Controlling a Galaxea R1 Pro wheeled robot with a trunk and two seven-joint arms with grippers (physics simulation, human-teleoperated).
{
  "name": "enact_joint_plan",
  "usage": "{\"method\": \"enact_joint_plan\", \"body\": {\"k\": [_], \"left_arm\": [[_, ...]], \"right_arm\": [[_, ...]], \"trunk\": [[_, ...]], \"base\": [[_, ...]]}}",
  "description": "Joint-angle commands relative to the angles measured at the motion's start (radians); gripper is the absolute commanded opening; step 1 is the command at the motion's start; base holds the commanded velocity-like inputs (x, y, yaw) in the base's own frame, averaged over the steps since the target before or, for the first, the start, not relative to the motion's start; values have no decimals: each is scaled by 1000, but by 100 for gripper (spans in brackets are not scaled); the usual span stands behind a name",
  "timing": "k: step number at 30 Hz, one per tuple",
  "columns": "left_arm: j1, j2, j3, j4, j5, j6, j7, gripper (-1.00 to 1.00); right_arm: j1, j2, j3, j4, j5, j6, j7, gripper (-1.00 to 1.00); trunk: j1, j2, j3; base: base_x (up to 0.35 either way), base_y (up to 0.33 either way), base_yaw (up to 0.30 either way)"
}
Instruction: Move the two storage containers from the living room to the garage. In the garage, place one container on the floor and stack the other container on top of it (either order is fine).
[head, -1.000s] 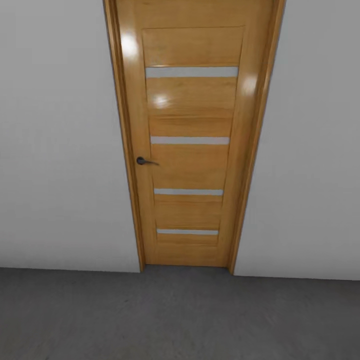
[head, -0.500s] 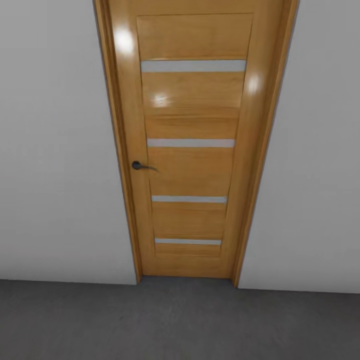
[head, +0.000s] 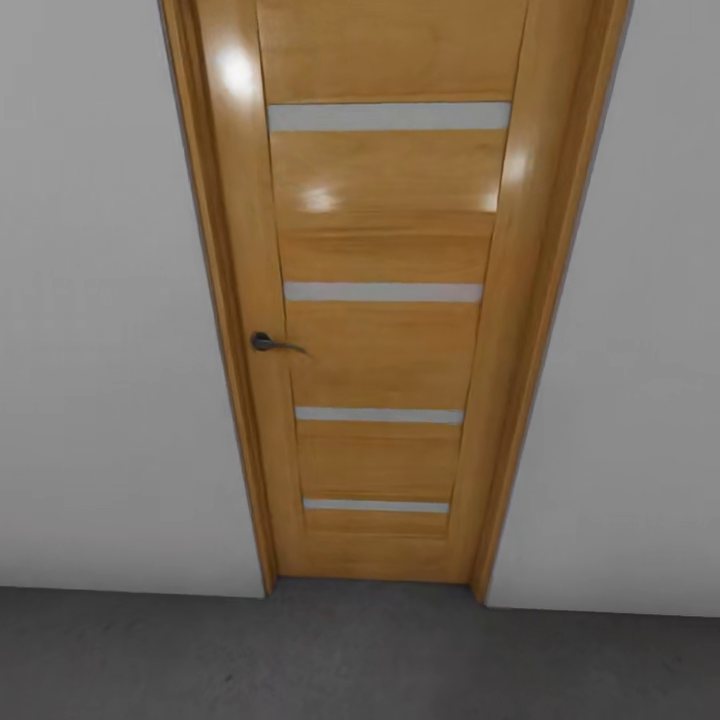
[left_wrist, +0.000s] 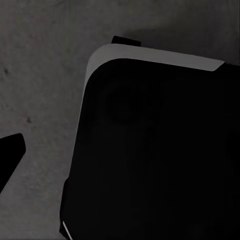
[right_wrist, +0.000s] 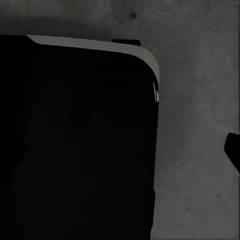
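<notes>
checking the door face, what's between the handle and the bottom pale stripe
In the head view, one more pale stripe and plain wood panel lie between the handle and the bottom stripe.

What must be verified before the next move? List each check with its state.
1. Passage ahead: the honey-coloured wooden door with four pale stripes sits shut in its frame: not ok.
2. Dark metal lever handle in plain sight on the door's left side: ok.
3. Ground underfoot is dark grey mottled concrete floor, meeting plain white walls: ok.
4. Whereabouts of the red-orange storage containers: cannot tell.
5. Handle within arm's reach: cannot tell.
</notes>
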Motion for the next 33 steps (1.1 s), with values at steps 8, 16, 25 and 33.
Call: {"method": "enact_joint_plan", "body": {"k": [8,16,25,33], "left_arm": [[0,0,0,0,7,-3,2,100],[0,1,0,0,8,-3,2,100],[0,1,0,0,8,-4,2,100],[0,1,1,-1,8,-4,2,100]], "right_arm": [[0,1,2,0,1,-2,1,100],[0,6,2,0,1,-2,1,100],[0,6,2,0,1,-2,1,100],[0,2,2,0,2,-2,0,100]], "trunk": [[1,0,-1],[1,0,-1],[1,0,-1],[1,0,-1]], "base": [[299,-135,0],[297,-142,0],[300,-106,3],[314,-12,165]]}}
